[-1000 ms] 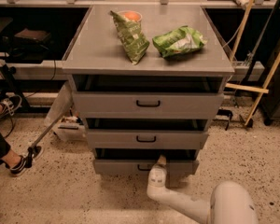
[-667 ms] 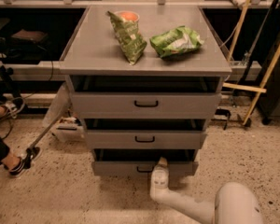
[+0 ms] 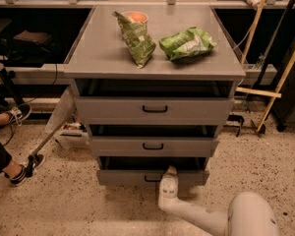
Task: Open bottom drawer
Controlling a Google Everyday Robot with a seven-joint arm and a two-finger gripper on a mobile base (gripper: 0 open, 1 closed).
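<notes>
Grey metal, the bottom drawer (image 3: 123,177) sits lowest in the cabinet (image 3: 103,48), with a dark gap above its front. Your gripper (image 3: 170,172) is against that front, just right of the black handle (image 3: 152,179). You cannot tell whether it is clenched or released.

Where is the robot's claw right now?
The claw is low in the middle of the camera view, at the front of the bottom drawer, right beside its black handle.
</notes>
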